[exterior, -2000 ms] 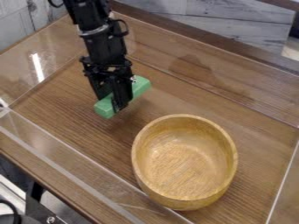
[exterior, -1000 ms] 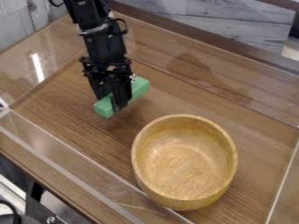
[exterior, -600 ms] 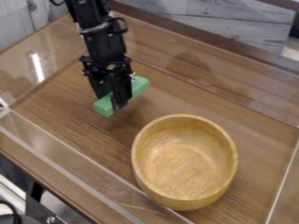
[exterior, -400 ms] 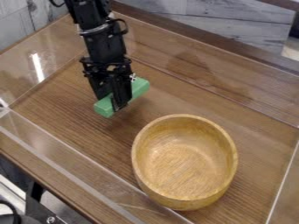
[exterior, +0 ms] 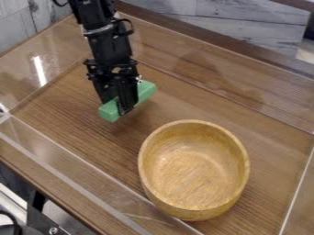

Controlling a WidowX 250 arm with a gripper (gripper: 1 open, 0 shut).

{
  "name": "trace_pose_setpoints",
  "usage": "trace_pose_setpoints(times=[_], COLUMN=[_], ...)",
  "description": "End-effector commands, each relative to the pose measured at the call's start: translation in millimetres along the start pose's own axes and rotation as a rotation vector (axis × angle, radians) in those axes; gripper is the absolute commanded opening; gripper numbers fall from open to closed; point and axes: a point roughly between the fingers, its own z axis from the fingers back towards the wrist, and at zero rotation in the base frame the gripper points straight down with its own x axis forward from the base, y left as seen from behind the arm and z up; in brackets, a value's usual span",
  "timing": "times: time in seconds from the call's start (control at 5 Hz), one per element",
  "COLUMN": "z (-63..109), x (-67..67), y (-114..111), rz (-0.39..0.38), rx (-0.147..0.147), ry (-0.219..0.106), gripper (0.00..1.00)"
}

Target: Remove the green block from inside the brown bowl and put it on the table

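The green block (exterior: pixel 113 112) rests low on the table (exterior: pixel 73 138), left of and behind the brown bowl (exterior: pixel 194 170). My black gripper (exterior: pixel 123 106) comes straight down from above, its fingers shut on the green block across its middle. Both ends of the block stick out past the fingers. The brown bowl stands empty at the front right, clear of the gripper and the block.
Low clear plastic walls (exterior: pixel 73 188) edge the tabletop along the front and left. A pale marbled surface (exterior: pixel 233 27) lies beyond the far edge. Bare wood stretches behind the bowl and to the right.
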Motion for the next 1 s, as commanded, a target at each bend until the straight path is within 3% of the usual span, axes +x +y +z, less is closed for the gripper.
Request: trace_pose_setpoints(times=[0.0, 0.8], z=[17.1, 17.7], x=[9.6, 16.8], y=[1.7, 3.0], rz=[-0.006, 0.006], rx=[0.021, 0.006], ry=[-0.05, -0.035], gripper=[0.0, 0.0])
